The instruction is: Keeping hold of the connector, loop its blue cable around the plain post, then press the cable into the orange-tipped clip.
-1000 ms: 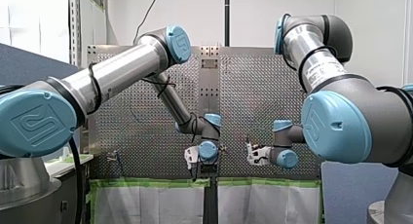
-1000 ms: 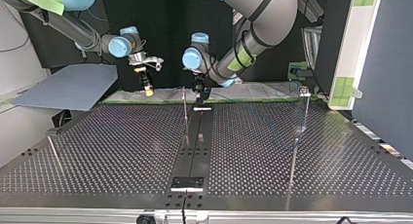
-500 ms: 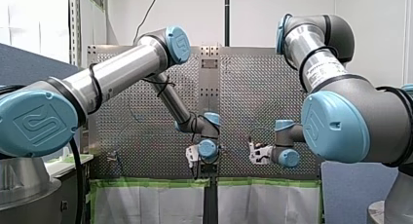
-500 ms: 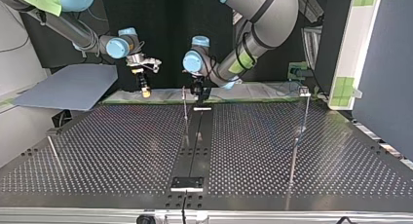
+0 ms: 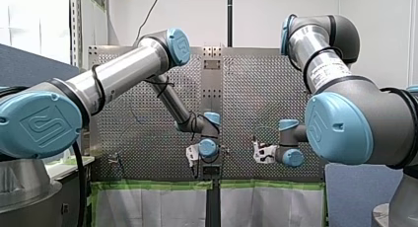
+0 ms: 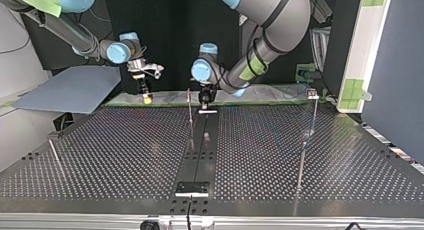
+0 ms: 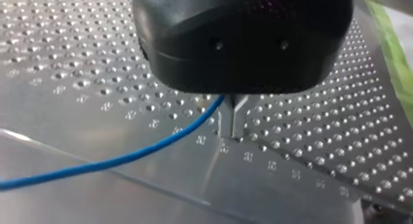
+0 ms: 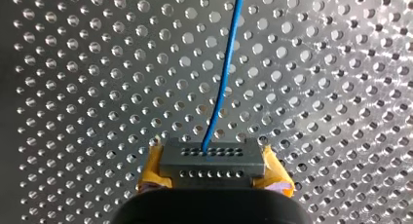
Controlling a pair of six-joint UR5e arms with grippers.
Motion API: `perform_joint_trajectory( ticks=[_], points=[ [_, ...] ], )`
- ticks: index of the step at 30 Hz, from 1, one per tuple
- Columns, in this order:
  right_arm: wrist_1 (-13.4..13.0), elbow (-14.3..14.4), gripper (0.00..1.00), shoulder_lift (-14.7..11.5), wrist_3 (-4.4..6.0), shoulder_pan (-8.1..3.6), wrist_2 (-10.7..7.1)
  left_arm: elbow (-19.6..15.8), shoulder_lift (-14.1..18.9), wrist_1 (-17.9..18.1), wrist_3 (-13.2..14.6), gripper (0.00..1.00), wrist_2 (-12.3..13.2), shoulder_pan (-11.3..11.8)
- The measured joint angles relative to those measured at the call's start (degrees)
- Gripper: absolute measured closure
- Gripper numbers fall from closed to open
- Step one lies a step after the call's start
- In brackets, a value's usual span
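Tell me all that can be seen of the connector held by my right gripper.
The connector is a small grey block, plastic by its look, with two rows of holes on its face. My right gripper is shut on it, a yellow pad at each end, over the perforated table. The blue cable leaves a hole in the row farther from the gripper.

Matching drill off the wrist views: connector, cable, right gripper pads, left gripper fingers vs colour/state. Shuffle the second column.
1 connector
2 cable
3 right gripper pads
4 left gripper fingers

a bare metal, closed together
b blue
c yellow
d grey, clamped between pads

Pairs: 1-d, 2-b, 3-c, 4-a
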Motion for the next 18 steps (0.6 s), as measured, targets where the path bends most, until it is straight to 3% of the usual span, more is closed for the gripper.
perform_joint_trajectory(
  ticks=[18],
  points=[
    [0.20, -1.83, 1.00, 0.05, 1.67, -0.66, -0.19, 1.85, -0.16, -0.77, 0.97, 1.00, 0.45, 1.85]
  ],
)
